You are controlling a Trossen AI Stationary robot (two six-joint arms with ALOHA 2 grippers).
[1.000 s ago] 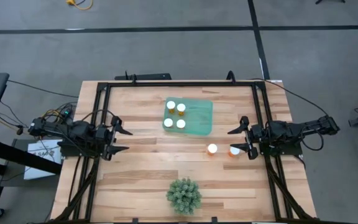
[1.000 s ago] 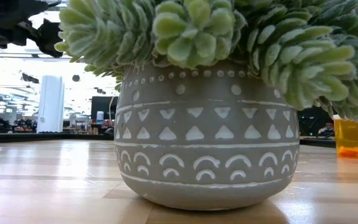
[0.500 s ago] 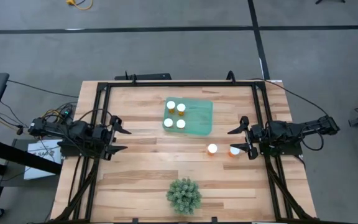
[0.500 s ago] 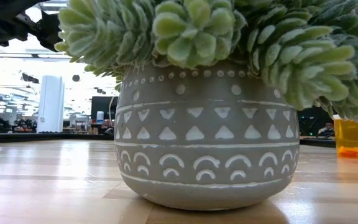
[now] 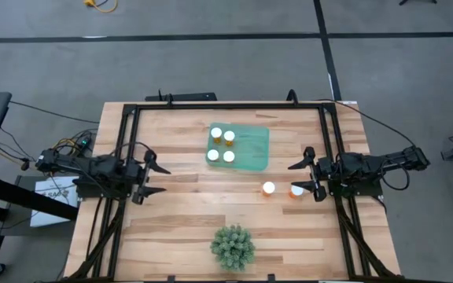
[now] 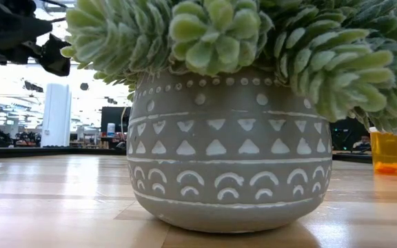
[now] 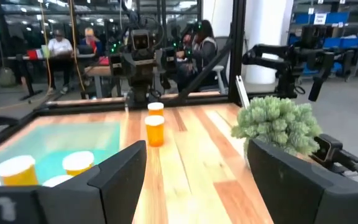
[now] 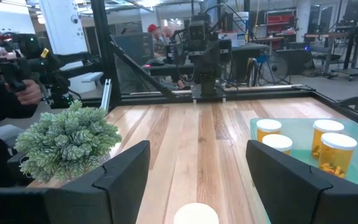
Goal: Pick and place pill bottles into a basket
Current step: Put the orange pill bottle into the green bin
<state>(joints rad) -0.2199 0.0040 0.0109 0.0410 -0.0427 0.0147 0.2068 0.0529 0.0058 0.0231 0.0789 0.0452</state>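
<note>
The teal basket (image 5: pixel 252 149) lies at the table's far middle, with several white-capped orange pill bottles (image 5: pixel 229 156) standing in its left half (image 8: pixel 336 152). Two more pill bottles stand on the wood right of centre. One (image 5: pixel 268 188) is in the open. The other (image 5: pixel 296 190) shows its cap (image 8: pixel 195 214) low between the fingers of my right gripper (image 5: pixel 303 179), which is open, points level toward the table's left and does not touch it. My left gripper (image 5: pixel 161 179) is open at the left edge, pointing level toward the right with nothing between its fingers (image 7: pixel 123 171).
A spiky green plant (image 5: pixel 233 246) in a patterned grey pot (image 6: pixel 229 151) stands at the near middle and fills the low view, with one bottle (image 6: pixel 390 150) showing beside it. A black frame (image 5: pixel 211 104) runs round the table. People sit in the room beyond.
My left gripper has come down a little at the table's left side and tipped slightly, still open. The bottles, the basket and my right gripper have stayed where they were.
</note>
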